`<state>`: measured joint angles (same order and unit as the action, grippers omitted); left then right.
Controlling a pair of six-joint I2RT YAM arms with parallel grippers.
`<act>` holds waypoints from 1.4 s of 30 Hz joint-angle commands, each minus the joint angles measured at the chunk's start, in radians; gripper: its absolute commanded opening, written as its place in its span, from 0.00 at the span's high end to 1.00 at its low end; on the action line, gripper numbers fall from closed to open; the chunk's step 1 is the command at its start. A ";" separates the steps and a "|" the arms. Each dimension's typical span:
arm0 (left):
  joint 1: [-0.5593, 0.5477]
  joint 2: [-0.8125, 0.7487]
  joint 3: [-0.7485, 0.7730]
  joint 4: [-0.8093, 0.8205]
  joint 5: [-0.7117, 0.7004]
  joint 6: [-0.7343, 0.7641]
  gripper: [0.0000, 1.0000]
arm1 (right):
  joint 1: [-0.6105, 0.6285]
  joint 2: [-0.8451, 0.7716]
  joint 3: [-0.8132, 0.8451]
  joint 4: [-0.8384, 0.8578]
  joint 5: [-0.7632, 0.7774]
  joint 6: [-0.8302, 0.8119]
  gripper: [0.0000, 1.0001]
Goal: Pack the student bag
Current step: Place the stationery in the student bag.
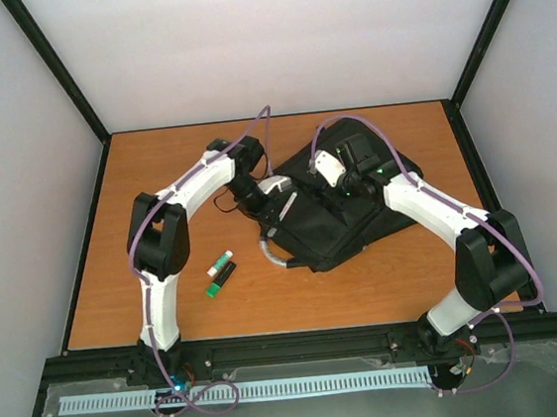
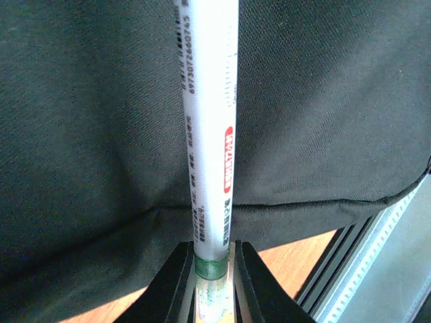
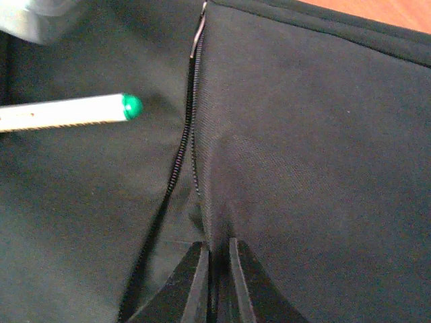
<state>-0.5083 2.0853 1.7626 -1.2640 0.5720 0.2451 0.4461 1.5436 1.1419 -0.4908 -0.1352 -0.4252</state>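
Top external view, near edge first: both arms rise from their bases and reach away over the wooden surface (image 1: 366, 279). Close to the left arm's elbow, two small pen-like items (image 1: 220, 272) lie side by side on the surface, one green and white, one dark. Beyond them the student bag (image 1: 344, 216) lies flat around the middle of the surface, a little to the right. Its grey loop handle (image 1: 271, 251) curls off the near left corner. Both arms meet over the bag.

Left wrist view: the left gripper (image 2: 214, 254) is clamped on the lower end of a white pen (image 2: 210, 134), right at a green band. The pen runs straight away from the fingers over the black fabric, with small print and a red label along its barrel.

Right wrist view: the right gripper (image 3: 217, 247) has its jaws almost together, pinching a raised fold of the bag's fabric just beside a zipper (image 3: 180, 158) that runs away from it. Farther off on the left, the pen's green tip pokes in above the fabric.
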 commanded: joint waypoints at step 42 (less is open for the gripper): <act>-0.136 0.102 0.285 0.133 -0.183 -0.079 0.69 | -0.001 -0.032 0.036 -0.052 -0.218 -0.065 0.97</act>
<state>-0.6357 2.2879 2.0914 -1.1763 0.3927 0.1608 0.4351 1.5436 1.1858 -0.5648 -0.2794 -0.4828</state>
